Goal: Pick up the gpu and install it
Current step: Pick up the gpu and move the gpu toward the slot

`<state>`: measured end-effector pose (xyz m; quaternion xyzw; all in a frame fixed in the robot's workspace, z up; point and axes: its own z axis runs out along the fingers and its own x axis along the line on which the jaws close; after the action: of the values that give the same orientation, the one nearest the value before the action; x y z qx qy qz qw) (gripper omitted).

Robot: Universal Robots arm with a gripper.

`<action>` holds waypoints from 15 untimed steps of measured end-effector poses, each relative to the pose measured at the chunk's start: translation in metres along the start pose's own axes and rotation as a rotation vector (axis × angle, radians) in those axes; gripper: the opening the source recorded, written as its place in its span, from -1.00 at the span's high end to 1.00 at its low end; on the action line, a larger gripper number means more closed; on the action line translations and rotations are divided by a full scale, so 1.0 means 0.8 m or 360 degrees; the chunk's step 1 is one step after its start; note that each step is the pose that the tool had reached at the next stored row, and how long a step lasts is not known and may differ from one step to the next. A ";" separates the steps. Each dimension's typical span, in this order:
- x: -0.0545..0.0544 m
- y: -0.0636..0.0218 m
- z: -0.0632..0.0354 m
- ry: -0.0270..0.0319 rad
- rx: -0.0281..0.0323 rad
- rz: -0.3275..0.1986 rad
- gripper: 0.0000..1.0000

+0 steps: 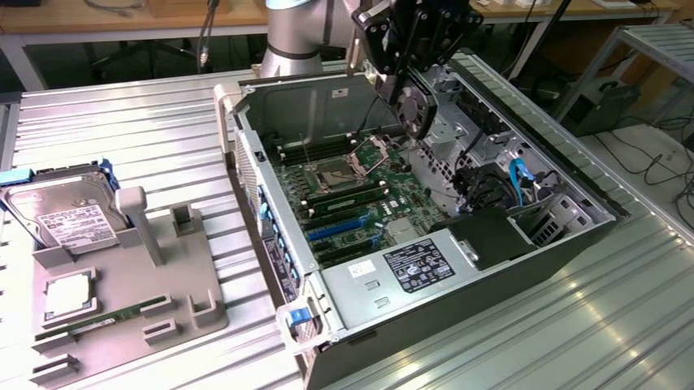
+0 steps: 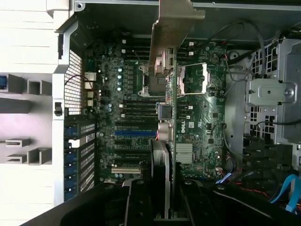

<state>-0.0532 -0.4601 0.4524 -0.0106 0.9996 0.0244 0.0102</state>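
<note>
Aloft, gpu [image 2: 170,117] edge-down in end effector [image 2: 165,197], long axis across slots [image 2: 134,133]

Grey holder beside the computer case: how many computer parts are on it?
3. A hard drive stands at the back of the holder; a square silver chip lies before it; a thin green memory stick lies nearest the camera. None seems hidden.

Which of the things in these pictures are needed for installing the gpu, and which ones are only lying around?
Job: gpu, held in the gripper over the open computer case; motherboard with its blue slots.
Lying about: hard drive, RAM stick and square silver chip on the grey holder beside the case.
</note>
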 end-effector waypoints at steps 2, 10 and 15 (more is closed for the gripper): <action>-0.006 0.000 0.000 0.00001 -0.00001 0.0000 0.44; -0.032 -0.001 0.001 0.00001 0.00001 0.0000 0.44; -0.032 -0.001 0.001 0.00001 0.00000 0.0000 0.44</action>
<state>-0.0277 -0.4602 0.4520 -0.0107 0.9996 0.0244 0.0102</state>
